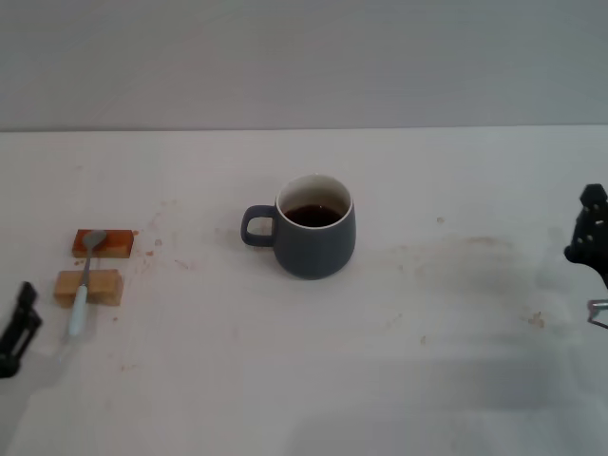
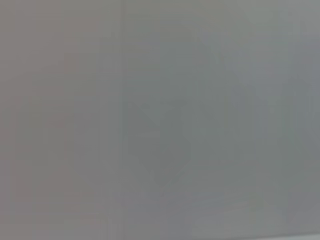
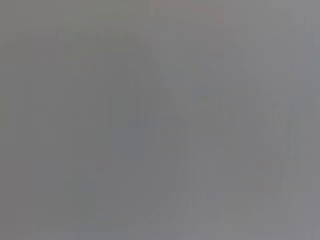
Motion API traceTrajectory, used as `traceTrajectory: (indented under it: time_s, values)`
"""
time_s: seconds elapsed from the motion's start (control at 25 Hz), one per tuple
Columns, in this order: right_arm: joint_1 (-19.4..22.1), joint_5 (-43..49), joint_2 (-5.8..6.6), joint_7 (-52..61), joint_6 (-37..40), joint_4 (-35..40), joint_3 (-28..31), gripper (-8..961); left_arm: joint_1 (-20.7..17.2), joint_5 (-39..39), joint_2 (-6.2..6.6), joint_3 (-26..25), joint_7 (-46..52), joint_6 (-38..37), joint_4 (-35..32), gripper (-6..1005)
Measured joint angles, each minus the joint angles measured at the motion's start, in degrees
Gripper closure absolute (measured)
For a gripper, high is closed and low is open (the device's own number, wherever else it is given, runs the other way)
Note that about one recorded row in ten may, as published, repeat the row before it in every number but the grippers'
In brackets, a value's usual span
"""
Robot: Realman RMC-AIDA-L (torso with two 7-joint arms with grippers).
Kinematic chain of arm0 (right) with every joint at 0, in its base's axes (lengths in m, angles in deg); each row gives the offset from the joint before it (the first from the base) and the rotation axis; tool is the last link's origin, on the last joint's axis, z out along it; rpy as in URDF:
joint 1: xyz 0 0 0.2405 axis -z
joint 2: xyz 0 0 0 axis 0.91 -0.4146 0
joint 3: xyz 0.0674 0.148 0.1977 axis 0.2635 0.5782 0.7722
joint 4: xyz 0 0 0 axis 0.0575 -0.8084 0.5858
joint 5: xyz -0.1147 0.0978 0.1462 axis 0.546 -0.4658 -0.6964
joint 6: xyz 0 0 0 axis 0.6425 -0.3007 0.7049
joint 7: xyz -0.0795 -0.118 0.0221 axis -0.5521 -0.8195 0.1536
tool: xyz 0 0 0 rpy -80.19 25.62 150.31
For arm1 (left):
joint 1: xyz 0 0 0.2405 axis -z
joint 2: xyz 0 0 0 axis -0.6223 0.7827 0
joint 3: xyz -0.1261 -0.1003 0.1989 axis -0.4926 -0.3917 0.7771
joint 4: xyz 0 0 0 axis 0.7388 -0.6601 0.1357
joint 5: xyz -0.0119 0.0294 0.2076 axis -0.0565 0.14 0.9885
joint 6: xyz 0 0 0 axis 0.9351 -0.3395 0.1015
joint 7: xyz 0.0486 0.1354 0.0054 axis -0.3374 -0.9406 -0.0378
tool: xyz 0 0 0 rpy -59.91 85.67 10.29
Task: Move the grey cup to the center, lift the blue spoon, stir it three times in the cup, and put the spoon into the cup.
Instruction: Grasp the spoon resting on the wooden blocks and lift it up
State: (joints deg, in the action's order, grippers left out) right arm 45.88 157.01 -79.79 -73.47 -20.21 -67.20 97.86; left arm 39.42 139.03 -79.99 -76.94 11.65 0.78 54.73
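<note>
The grey cup [image 1: 315, 235] stands upright near the middle of the white table [image 1: 304, 380], with its handle to the left and dark liquid inside. The blue spoon [image 1: 85, 283] lies at the far left across two small blocks, its bowl on the far block and its pale blue handle toward the front. My left gripper [image 1: 17, 331] is at the left edge, just left of the spoon's handle end. My right gripper [image 1: 591, 242] is at the right edge, well away from the cup. Both wrist views show only plain grey.
An orange-brown block [image 1: 103, 243] and a tan block [image 1: 88, 287] lie under the spoon. Faint brown stains mark the table right of the cup [image 1: 456, 256]. A grey wall rises behind the table.
</note>
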Motion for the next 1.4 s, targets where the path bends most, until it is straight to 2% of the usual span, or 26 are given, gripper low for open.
traceTrajectory:
  time_s: [0.44,0.8,1.4]
  values:
    - [0.88,-0.14,-0.1,0.07,-0.36,0.45,0.41,954,0.52,-0.04,-0.08,4.95,0.19,5.59,2.32,250]
    - [0.86,-0.14,-0.12,0.12,-0.36,0.47,0.46,954,1.6,-0.06,0.06,5.49,-0.45,11.31,2.98,254]
    - [0.57,-0.14,-0.12,0.11,-0.34,0.29,0.46,954,2.55,-0.12,0.09,5.19,-0.52,14.36,2.99,262]
